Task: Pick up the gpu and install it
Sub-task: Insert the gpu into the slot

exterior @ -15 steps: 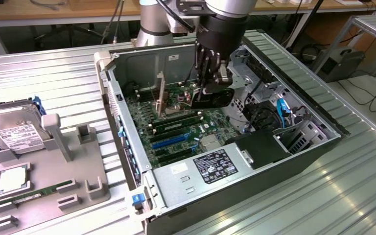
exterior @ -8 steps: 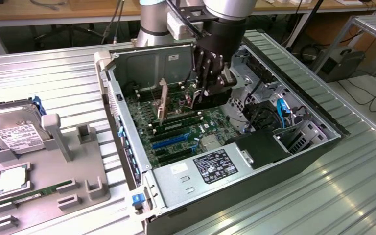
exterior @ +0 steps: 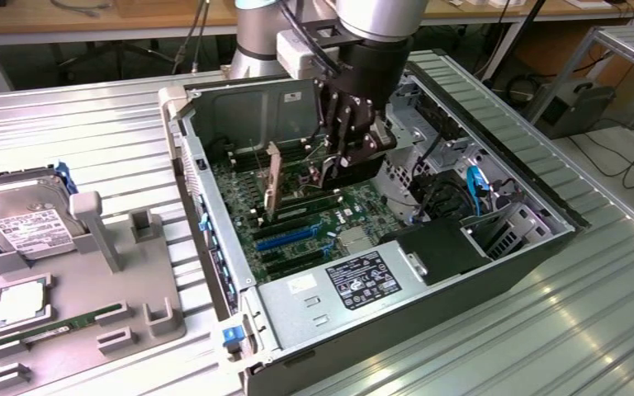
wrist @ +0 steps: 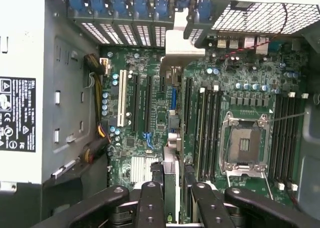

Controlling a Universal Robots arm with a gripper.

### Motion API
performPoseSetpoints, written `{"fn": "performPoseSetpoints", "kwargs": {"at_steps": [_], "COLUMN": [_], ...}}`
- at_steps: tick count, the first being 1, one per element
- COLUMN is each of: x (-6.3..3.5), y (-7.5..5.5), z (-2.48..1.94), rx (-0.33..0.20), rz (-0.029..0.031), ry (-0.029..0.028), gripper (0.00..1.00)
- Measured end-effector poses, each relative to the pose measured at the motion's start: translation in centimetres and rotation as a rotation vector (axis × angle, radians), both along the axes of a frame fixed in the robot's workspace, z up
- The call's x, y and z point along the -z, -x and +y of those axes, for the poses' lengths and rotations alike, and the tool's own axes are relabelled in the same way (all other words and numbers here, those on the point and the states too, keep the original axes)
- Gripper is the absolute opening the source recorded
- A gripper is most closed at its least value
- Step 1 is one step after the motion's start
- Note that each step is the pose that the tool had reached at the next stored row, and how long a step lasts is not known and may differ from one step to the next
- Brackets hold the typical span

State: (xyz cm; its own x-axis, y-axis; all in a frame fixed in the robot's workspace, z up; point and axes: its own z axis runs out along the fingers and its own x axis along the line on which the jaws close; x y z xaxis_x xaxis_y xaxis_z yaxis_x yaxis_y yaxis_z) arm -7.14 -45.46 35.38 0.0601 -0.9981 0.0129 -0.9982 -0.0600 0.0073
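Ribbed metal surface (exterior: 96, 132) under open computer case (exterior: 240, 111). Gripper (exterior: 337, 161) half closed, clamping gpu (wrist: 171, 163) edge-on above motherboard (wrist: 240, 83) slots, mid-case. Risk: slight tilt, bracket fouling slotted end wall, connector missing slot.

Over the board (exterior: 345, 210) it's open; case walls (exterior: 198, 181) ring it, power supply (exterior: 350, 285) blocks one end, cables (exterior: 474, 186) crowd one side, gpu (wrist: 171, 183) stands upright mid-board.
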Motion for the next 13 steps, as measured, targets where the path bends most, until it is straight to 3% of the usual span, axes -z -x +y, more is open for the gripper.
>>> {"fn": "performPoseSetpoints", "kwargs": {"at_steps": [8, 13], "x": [1.68, 3.05], "y": [0.9, 3.1], "z": [0.0, 0.0], "rx": [0.025, 0.028], "rz": [-0.0033, -0.0071], "ry": [0.0, -0.0001], "gripper": [0.26, 0.26]}}
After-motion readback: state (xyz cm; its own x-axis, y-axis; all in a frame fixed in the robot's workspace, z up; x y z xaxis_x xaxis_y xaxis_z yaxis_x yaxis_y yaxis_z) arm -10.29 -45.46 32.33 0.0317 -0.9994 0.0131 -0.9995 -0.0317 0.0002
